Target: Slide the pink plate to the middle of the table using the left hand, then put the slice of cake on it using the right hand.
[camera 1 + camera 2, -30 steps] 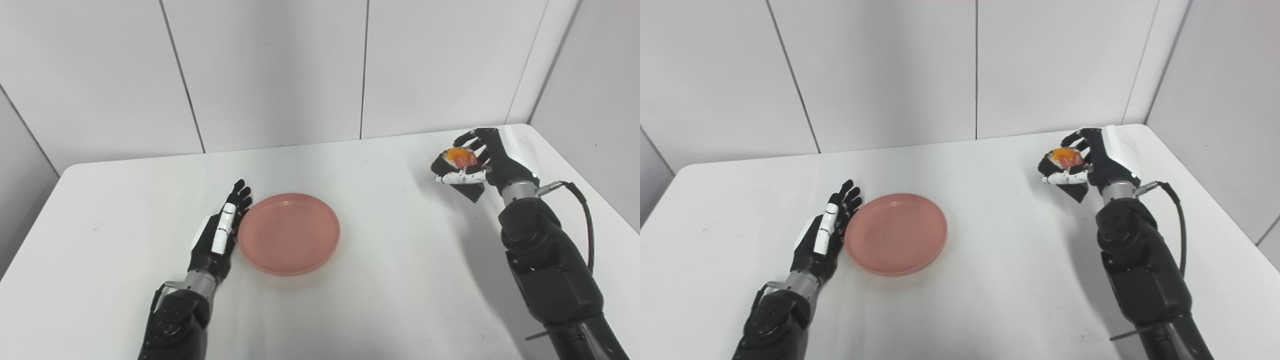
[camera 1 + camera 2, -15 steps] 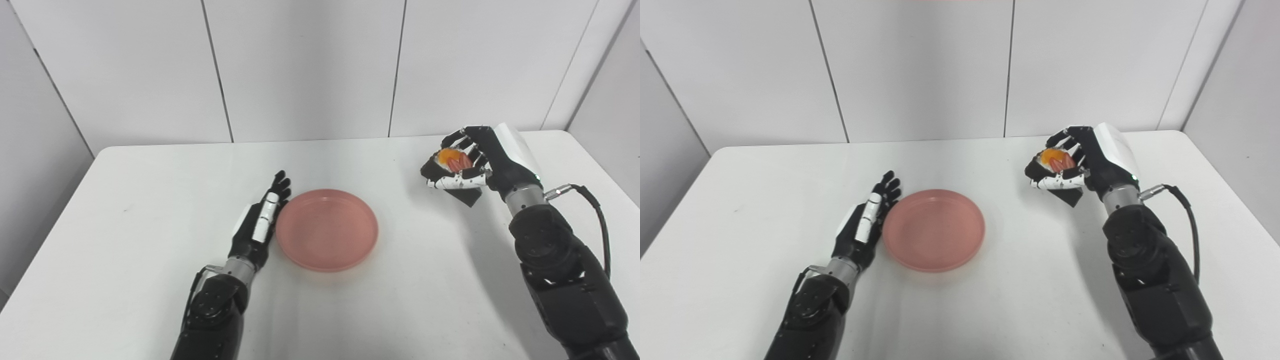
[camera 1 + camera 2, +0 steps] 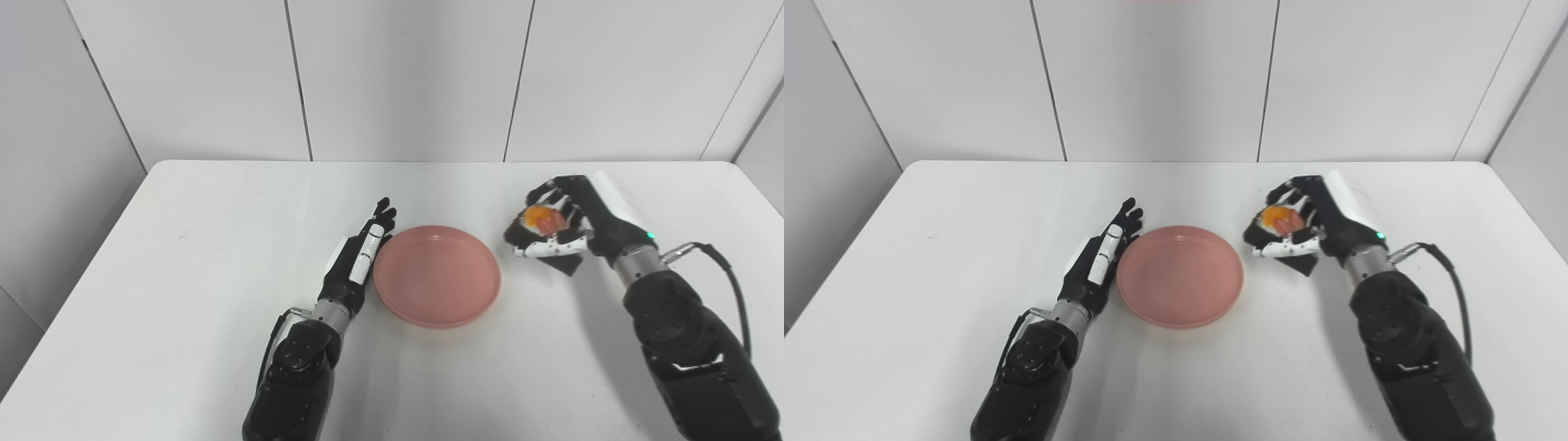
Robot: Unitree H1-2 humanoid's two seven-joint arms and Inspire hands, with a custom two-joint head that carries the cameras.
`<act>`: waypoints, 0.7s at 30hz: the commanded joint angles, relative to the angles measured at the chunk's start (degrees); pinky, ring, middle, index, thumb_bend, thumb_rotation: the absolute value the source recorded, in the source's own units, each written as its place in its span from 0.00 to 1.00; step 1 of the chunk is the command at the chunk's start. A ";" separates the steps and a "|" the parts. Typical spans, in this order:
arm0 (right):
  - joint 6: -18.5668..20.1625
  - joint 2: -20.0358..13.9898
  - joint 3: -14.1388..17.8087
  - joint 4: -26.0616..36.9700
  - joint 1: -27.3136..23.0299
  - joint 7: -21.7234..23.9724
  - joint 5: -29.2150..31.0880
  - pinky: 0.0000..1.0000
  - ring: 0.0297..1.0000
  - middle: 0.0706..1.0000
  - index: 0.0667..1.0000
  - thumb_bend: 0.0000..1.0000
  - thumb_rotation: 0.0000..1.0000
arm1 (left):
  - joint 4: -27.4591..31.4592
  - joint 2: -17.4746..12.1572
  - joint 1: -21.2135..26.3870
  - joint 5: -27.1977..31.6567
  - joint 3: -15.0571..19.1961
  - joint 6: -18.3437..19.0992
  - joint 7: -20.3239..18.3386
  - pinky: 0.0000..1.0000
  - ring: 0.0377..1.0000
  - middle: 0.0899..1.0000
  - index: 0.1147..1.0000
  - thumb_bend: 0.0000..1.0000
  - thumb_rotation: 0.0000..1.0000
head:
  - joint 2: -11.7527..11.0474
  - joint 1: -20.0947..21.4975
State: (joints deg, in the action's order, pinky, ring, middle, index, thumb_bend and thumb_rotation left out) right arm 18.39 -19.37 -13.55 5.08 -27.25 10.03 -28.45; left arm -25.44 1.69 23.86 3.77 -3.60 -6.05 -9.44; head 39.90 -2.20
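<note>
The plate (image 3: 437,275) sits near the middle of the white table (image 3: 153,294), pink and empty. The left hand (image 3: 358,263) lies alongside its left rim, fingers held straight and together, pointing away toward the wall; the edge of the hand looks to be touching the rim, though from here I can't be sure there's no sliver of gap. It holds nothing.

Off to the right of the plate, the right hand (image 3: 566,229) is raised a little above the table with its fingers curled around the cake (image 3: 539,219). The slice shows an orange and red top and a dark side, with the thumb across its front and the other fingers wrapped over the top. A dark piece hangs below the hand, perhaps the base of the slice. The cake is just beside the plate's right rim, not over it and not touching it. A black cable (image 3: 719,269) loops out from the right wrist.
</note>
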 commanded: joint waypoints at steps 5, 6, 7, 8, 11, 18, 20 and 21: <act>-4.40 3.16 -3.39 -0.81 -4.48 -0.04 -1.55 0.17 0.23 0.40 0.46 0.52 0.00 | 0.27 1.29 1.01 -0.09 -0.77 -0.34 -0.13 0.98 0.99 0.98 0.97 0.56 1.00 | 0.23 0.03; -4.76 3.69 -3.90 -1.56 -4.67 -0.19 -1.90 0.18 0.23 0.42 0.46 0.52 0.00 | 0.30 1.33 0.99 0.01 -0.73 -0.25 -0.15 0.99 0.99 0.98 0.97 0.56 1.00 | 0.23 0.03; -5.44 4.37 -4.36 -2.58 -4.86 -0.51 -2.15 0.18 0.23 0.43 0.45 0.52 0.00 | 0.27 1.39 0.98 0.02 -0.68 -0.33 -0.03 0.99 1.00 0.99 0.97 0.56 1.00 | 0.18 0.48; -5.95 4.80 -4.60 -3.24 -4.98 -0.73 -2.29 0.17 0.22 0.43 0.45 0.52 0.00 | 0.25 1.44 0.97 -0.01 -0.65 -0.40 0.08 0.99 0.99 0.98 0.97 0.55 1.00 | 0.18 0.48; -7.14 6.44 -5.58 -6.18 -5.65 -1.42 -3.06 0.16 0.21 0.43 0.45 0.52 0.00 | -0.02 1.40 1.07 0.18 -0.57 -0.73 -0.19 0.99 0.99 0.98 0.97 0.55 1.00 | 0.29 1.70; -10.91 8.55 -7.94 -11.78 -7.17 -2.96 -5.66 0.14 0.17 0.43 0.45 0.52 0.00 | 0.58 1.62 0.89 0.92 -0.33 -0.77 -0.42 0.98 0.99 0.98 0.97 0.54 1.00 | 0.57 2.34; -11.55 8.81 -8.98 -13.41 -7.75 -3.39 -7.19 0.12 0.15 0.43 0.45 0.52 0.00 | 0.83 1.64 0.77 0.68 -0.35 -0.64 -0.17 0.98 0.99 0.98 0.96 0.54 1.00 | 0.63 2.33; -12.04 8.86 -9.39 -14.38 -7.98 -3.63 -7.69 0.12 0.15 0.43 0.45 0.52 0.00 | 0.84 1.65 0.74 0.50 -0.35 -0.66 0.02 0.98 0.99 0.98 0.96 0.54 1.00 | 0.64 2.30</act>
State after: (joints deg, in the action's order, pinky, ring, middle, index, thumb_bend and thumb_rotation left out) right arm 9.51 -10.88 -22.90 -9.43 -31.78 8.07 -35.10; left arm -25.22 2.32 23.75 3.93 -3.63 -6.06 -9.19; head 40.52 0.18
